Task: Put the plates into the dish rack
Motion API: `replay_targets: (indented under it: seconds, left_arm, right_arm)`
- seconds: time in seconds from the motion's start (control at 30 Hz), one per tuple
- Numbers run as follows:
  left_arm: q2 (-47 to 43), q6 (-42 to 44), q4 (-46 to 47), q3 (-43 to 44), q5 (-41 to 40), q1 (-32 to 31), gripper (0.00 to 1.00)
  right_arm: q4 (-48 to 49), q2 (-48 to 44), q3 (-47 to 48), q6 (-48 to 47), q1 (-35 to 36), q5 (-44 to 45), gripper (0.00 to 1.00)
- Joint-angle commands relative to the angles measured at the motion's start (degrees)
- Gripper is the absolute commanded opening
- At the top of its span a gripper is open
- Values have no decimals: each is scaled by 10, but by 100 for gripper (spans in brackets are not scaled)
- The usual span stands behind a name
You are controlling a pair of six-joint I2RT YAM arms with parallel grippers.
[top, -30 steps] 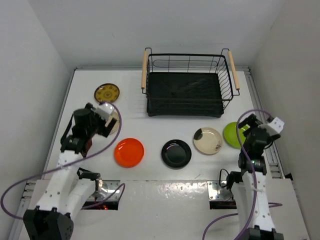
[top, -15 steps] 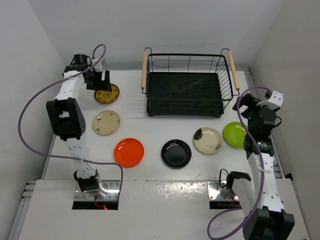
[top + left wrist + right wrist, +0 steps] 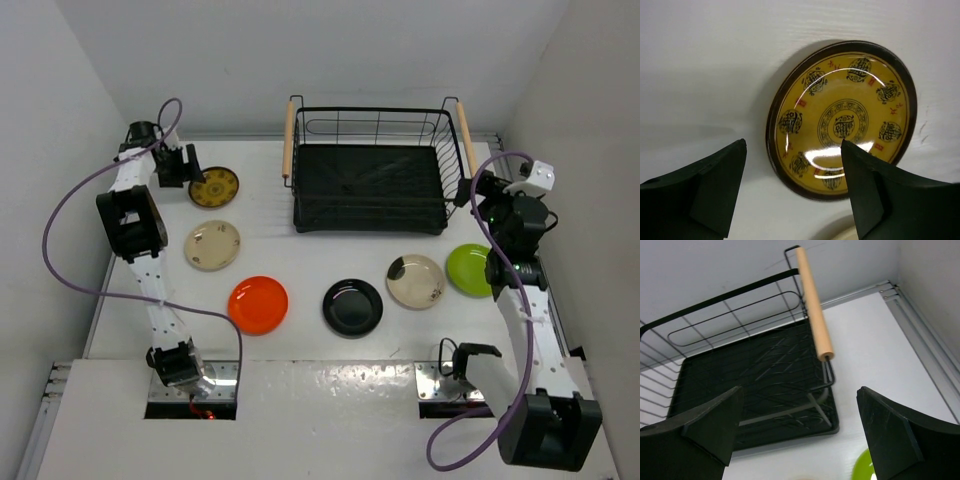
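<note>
Several small plates lie flat on the white table: yellow-brown patterned (image 3: 214,186) (image 3: 840,120), cream floral (image 3: 212,245), orange (image 3: 258,305), glossy black (image 3: 352,307), beige with a dark patch (image 3: 415,281) and lime green (image 3: 468,269) (image 3: 865,467). The black wire dish rack (image 3: 372,170) (image 3: 750,375) stands at the back with nothing in it. My left gripper (image 3: 192,168) (image 3: 793,145) is open at the left rim of the patterned plate, holding nothing. Beside the rack's near right corner, above the lime plate, my right gripper (image 3: 482,200) (image 3: 800,390) is open with nothing between its fingers.
White walls close in on the left, back and right. The rack's wooden handles (image 3: 289,138) (image 3: 812,305) stick up on both sides. A metal rail (image 3: 520,200) runs along the table's right edge.
My left arm swung from the cream plate toward the back of the table and now hangs by the patterned plate. My right arm stretched forward toward the rack's right corner.
</note>
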Motion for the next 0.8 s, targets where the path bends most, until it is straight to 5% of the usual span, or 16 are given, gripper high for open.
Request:
replay_targets:
  seconds: [0.0,0.2,0.37,0.57,0.67,0.77]
  left_arm:
    - [34,-19,9,-2,51,1,78]
    - [34,-25,9,-48,85,1,51]
    - [22,-35,14,-39,102,1,0]
    - [-35,-13,14,24,114,7,0]
    - [-86,8,14,44,121,7,0]
    - [-147,45,14,44,136,1,0]
  right_arm:
    - [28,12,44,0,28,-8,94]
    - [20,6,64,-33,50,31,94]
    - [30,2,60,-39,54,33,94]
    - [29,23,90,-89,56,-48,95]
    - [-2,62,143,-115,55,-168,95]
    - [-24,120,239,-132,56,-387,95]
